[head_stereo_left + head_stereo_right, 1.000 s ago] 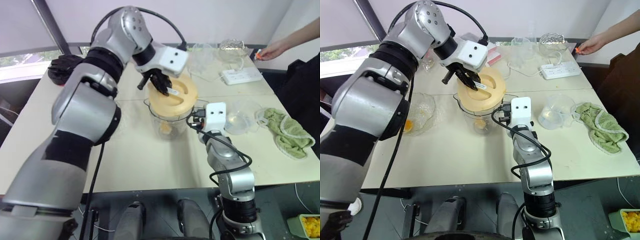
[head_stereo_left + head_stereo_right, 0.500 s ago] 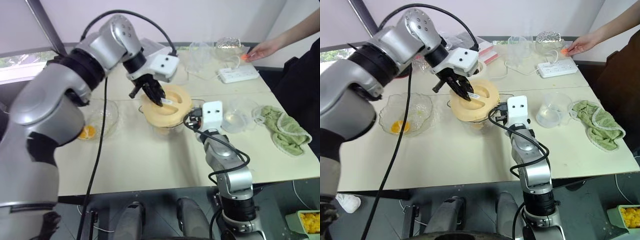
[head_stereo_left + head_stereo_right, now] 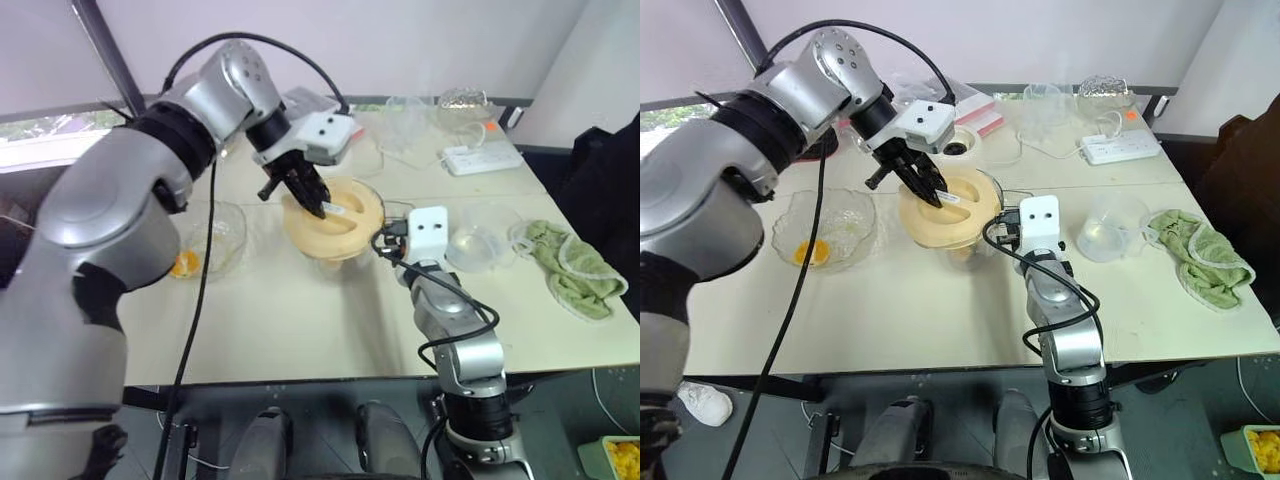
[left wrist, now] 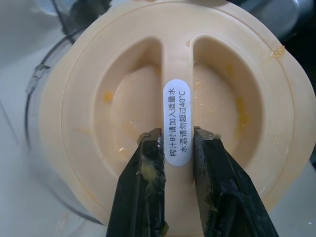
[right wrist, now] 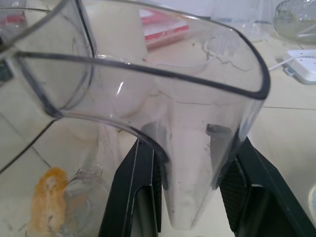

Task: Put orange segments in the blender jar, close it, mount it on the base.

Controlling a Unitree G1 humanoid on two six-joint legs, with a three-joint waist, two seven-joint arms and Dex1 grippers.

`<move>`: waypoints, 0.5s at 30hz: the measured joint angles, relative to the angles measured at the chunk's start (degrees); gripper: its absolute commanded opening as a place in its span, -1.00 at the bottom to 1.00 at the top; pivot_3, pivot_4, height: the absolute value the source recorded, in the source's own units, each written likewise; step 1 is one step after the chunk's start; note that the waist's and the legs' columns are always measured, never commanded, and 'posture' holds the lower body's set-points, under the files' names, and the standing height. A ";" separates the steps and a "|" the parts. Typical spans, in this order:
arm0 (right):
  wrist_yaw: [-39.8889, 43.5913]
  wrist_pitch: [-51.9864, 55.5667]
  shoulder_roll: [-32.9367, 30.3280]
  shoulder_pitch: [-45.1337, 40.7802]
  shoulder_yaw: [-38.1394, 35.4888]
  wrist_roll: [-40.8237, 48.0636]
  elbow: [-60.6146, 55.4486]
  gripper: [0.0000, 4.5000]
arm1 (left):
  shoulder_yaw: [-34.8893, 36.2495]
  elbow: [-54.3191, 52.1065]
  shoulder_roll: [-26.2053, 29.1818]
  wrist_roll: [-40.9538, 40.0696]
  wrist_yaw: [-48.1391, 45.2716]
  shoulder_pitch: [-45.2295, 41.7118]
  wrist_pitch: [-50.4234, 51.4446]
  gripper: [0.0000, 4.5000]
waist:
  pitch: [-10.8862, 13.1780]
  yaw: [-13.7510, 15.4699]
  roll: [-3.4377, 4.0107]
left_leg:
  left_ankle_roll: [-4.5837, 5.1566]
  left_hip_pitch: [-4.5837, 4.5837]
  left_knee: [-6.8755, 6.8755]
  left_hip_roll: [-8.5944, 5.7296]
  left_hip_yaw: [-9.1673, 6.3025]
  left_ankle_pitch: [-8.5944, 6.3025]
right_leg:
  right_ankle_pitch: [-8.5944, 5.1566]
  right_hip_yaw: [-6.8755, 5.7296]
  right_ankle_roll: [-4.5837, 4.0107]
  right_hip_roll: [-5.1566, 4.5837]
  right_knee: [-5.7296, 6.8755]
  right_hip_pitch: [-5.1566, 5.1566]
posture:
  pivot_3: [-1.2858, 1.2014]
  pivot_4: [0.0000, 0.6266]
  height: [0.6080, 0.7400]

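The cream lid (image 3: 952, 210) was seen still held above the mouth of the jar (image 5: 59, 64) rather than resting on it, and the person's hand formerly at the far right corner of the tabletop (image 3: 890, 310) was gone. The left tool (image 3: 922, 186) was clamped on the labelled ridge across the lid's middle, one finger on each side. The right tool (image 5: 190, 148) was closed around the clear handle (image 5: 197, 113) of the jar, by which the jar was steadied near the middle of the tabletop.

The loading step was judged largely done: orange pulp (image 5: 47, 197) could be made out at the bottom of the jar through its wall. The closing step was judged under way, since the lid was held over the jar but not yet seated. Mounting had not been started. A white round unit (image 3: 958, 148) with a dark socket, set behind the jar toward the far edge, was taken to be the base, though this could not be confirmed.

One jar and one lid were counted. One glass bowl (image 3: 845, 212) was noted toward the left edge, with one orange segment (image 3: 808, 251) left in it. Toward the right edge, one clear cup (image 3: 1105, 228) and one green cloth (image 3: 1205, 262) were counted, and one power strip (image 3: 1120, 148) near the far right corner.
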 measured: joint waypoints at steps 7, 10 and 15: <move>-0.82 0.65 0.10 -0.02 -0.42 -0.08 -0.15 -0.57 | 9.54 6.19 -3.44 9.18 0.00 0.88 -0.75 -0.88 | -0.20 0.72 0.05 | 0.02 -0.03 -0.04 0.00 0.00 -0.01 | 0.02 0.00 0.01 0.01 -0.21 0.05 | 0.03 -0.52 1.00; -0.99 0.88 0.09 -0.02 -0.38 -0.12 -0.16 -0.57 | 13.00 7.06 -4.14 12.50 0.00 1.39 -0.28 -0.88 | -0.31 0.80 0.04 | 0.03 -0.03 -0.06 0.00 0.00 -0.02 | 0.02 0.00 0.02 0.00 -0.24 0.06 | 0.03 -0.52 1.00; -1.08 1.51 0.09 0.02 -0.34 -0.21 -0.56 -0.57 | 17.88 8.58 -5.33 17.01 0.00 1.62 2.11 -0.88 | -0.34 0.87 0.04 | 0.03 -0.03 -0.06 0.00 0.00 -0.02 | 0.01 0.00 0.03 0.00 -0.26 0.07 | 0.03 -0.52 1.00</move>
